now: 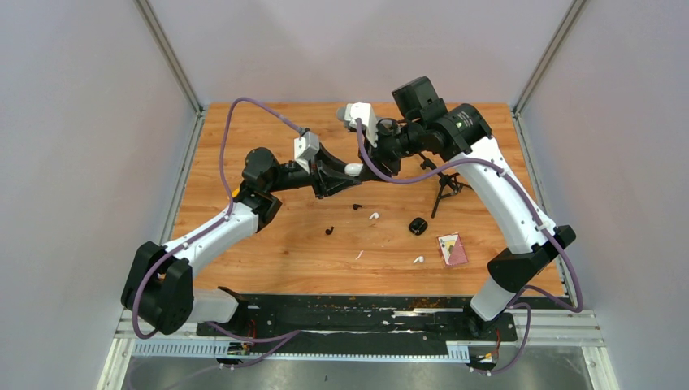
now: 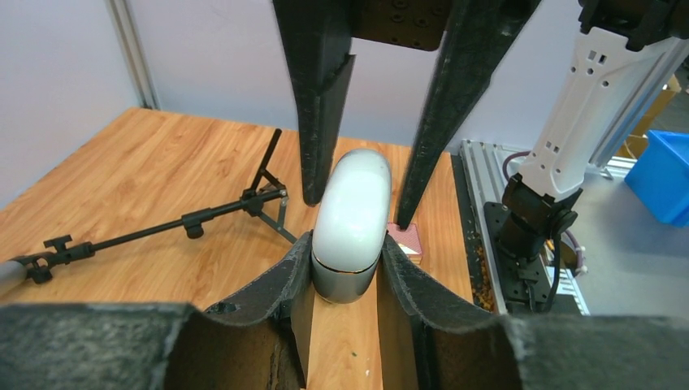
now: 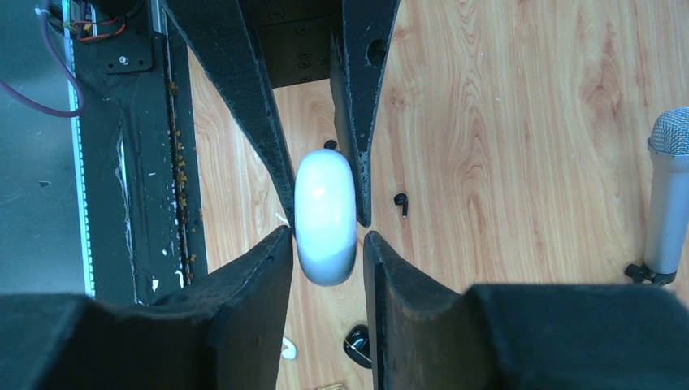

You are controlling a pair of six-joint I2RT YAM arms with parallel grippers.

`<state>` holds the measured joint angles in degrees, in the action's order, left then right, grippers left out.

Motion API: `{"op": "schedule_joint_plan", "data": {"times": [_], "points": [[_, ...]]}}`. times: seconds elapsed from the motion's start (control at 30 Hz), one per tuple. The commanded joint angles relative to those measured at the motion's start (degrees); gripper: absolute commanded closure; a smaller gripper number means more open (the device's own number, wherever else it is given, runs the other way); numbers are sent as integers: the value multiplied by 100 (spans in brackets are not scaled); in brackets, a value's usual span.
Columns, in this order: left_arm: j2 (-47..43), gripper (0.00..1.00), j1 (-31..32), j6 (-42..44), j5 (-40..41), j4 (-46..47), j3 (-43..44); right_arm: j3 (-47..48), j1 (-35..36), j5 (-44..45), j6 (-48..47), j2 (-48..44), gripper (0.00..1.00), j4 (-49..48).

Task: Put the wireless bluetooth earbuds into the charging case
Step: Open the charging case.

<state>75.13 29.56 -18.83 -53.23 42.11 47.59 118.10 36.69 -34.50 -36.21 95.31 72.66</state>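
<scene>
A closed white charging case (image 2: 351, 213) is held in the air between both grippers over the middle of the table. My left gripper (image 2: 348, 244) is shut on its lower half. My right gripper (image 3: 325, 236) is open and straddles the case's other end (image 3: 325, 213), with one finger touching it and a gap at the other. In the top view the case (image 1: 354, 169) shows between them. Two black earbuds (image 1: 329, 231) (image 1: 357, 206) and two white earbuds (image 1: 374, 216) (image 1: 418, 260) lie loose on the wood below.
A small black case (image 1: 418, 226) lies right of the earbuds. A red card box (image 1: 452, 249) sits near the right arm. A black mini tripod (image 1: 445, 185) and a microphone (image 3: 670, 195) lie at the back. A thin white sliver (image 1: 358, 255) lies near the front.
</scene>
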Motion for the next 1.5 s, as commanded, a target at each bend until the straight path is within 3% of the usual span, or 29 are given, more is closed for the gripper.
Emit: {"op": "schedule_joint_plan", "data": {"times": [0.0,0.13,0.67,1.07,1.33,1.47], "points": [[34,100,31,246,-77,211,180,42,15,-165,135,22,55,-165],[29,100,24,877,-515,23,196,23,-37,-195,194,90,46,-85],[-9,100,32,1206,-733,52,169,669,-556,-895,916,478,49,-226],[-13,100,32,758,-311,461,-93,820,-577,-1272,1129,550,48,-287],[-58,100,17,425,32,579,-242,1718,-941,-2127,1571,549,36,-293],[-76,100,-77,130,181,557,-165,1018,-1431,-1826,1470,196,38,-296]]}}
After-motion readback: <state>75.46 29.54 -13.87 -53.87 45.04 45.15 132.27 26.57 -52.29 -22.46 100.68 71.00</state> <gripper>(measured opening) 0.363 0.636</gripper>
